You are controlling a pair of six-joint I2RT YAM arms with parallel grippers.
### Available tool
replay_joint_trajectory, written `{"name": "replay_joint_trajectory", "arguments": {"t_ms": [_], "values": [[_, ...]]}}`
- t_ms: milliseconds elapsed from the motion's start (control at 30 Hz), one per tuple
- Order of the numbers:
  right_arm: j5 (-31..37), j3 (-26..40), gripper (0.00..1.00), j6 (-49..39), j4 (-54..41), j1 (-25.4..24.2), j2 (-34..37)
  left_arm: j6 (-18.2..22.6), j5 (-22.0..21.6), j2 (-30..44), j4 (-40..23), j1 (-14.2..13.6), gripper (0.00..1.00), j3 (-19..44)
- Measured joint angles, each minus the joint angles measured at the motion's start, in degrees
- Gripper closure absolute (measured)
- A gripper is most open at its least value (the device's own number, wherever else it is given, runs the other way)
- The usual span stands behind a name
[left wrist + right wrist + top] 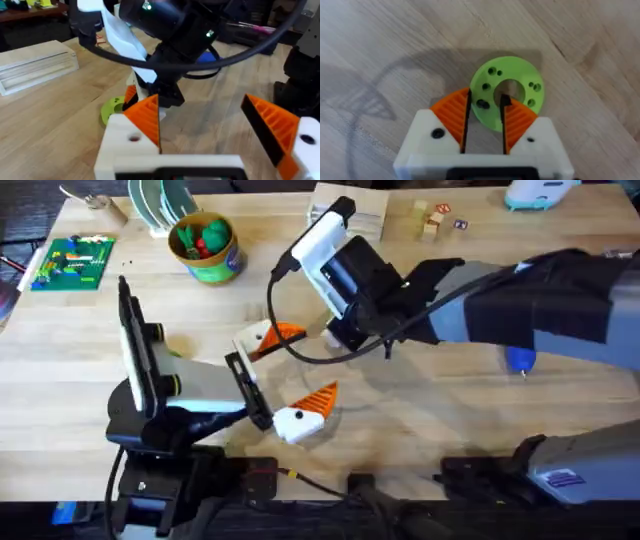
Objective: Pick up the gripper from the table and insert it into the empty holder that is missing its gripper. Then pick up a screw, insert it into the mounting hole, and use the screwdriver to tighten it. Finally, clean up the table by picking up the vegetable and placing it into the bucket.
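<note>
Two grippers meet over the middle of the table [470, 410]: the left gripper [298, 390] lies low with its orange fingers [145, 117] spread wide and nothing between them, while the right gripper [485, 122] points straight down, its pads narrowed around the rim of a green disc [507, 90] that lies flat on the wood. The bucket [205, 248] stands well apart at the far left, green and red pieces inside. The screwdriver [520, 360] shows as a blue handle just beside the right arm.
</note>
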Motion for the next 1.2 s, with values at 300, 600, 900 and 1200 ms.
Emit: {"name": "replay_joint_trajectory", "arguments": {"t_ms": [300,600,900,1200], "values": [[0.9,0.4,0.651,-0.2,-0.3,0.0,0.0,0.0,0.0,0.0,0.0,0.0,0.008,0.0],[1.1,3.0,0.651,-0.2,-2.3,0.0,0.0,0.0,0.0,0.0,0.0,0.0,0.009,0.0],[1.1,3.0,0.675,-0.2,-4.3,0.0,0.0,0.0,0.0,0.0,0.0,0.0,0.007,0.0],[1.1,3.0,0.732,-0.1,-4.6,0.0,0.0,0.0,0.0,0.0,0.0,0.0,0.008,0.0]]}}
